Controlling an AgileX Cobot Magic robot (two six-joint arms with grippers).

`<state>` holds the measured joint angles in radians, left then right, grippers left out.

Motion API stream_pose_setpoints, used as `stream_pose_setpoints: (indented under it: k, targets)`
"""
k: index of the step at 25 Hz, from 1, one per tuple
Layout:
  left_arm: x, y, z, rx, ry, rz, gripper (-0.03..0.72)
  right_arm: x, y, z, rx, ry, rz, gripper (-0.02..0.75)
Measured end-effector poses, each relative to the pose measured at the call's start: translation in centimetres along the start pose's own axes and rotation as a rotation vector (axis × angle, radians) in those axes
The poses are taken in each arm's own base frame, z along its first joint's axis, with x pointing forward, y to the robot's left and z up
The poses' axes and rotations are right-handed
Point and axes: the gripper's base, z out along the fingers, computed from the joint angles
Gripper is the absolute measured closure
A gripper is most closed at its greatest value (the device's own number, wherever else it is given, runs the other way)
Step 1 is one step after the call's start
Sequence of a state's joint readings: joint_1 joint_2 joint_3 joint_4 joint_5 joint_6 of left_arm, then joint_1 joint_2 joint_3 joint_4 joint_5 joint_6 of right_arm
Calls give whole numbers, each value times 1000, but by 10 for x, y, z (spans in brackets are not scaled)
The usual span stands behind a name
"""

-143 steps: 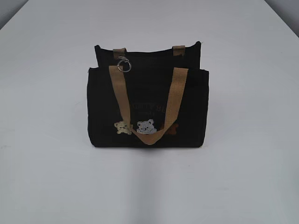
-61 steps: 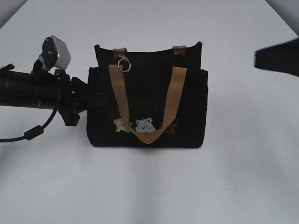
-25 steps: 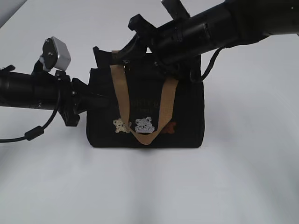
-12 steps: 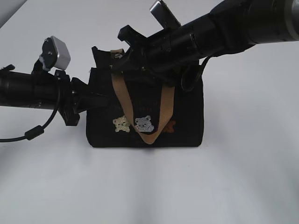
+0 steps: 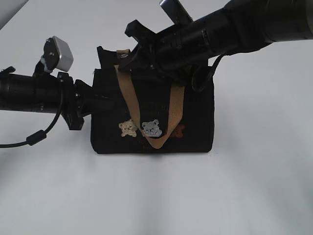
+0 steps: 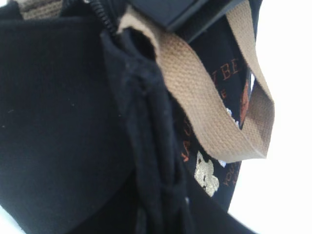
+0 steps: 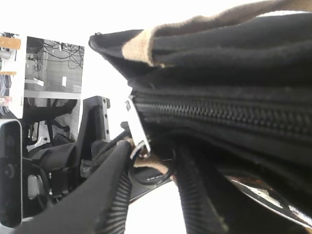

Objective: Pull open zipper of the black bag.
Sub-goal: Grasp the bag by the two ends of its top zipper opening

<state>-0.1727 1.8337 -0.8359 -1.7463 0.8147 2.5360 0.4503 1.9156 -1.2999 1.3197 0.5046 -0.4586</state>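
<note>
At the black bag's far-left top edge, the right gripper seems pinched around the zipper's ring; pull straight rightward while the left gripper, nearly closed, braces the left side.

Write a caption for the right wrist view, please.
Right pincer closing around the silver pull of the black bag's zipper.
</note>
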Motion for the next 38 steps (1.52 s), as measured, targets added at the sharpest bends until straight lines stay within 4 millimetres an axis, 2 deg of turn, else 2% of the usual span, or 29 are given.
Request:
stream_pose_setpoints:
  k: [16, 19, 24, 29, 33, 38]
  targets:
    - [0, 0, 0, 0, -1, -1, 627, -8, -5, -6, -25, 3, 47, 499]
    - [0, 0, 0, 0, -1, -1, 628, -8, -5, -7, -26, 5, 48, 541]
    - [0, 0, 0, 0, -1, -1, 627, -7, -4, -7, -30, 11, 48, 723]
    - [0, 0, 0, 3, -1, 2, 627, -5, -3, -9, -35, 41, 24, 738]
    - [-1, -1, 0, 13, -7, 6, 627, -9, -1, -28, -34, 80, -57, 738]
    - [0, -2, 0, 14, -3, 9, 628, -31, -8, -84, -6, 84, -125, 738]
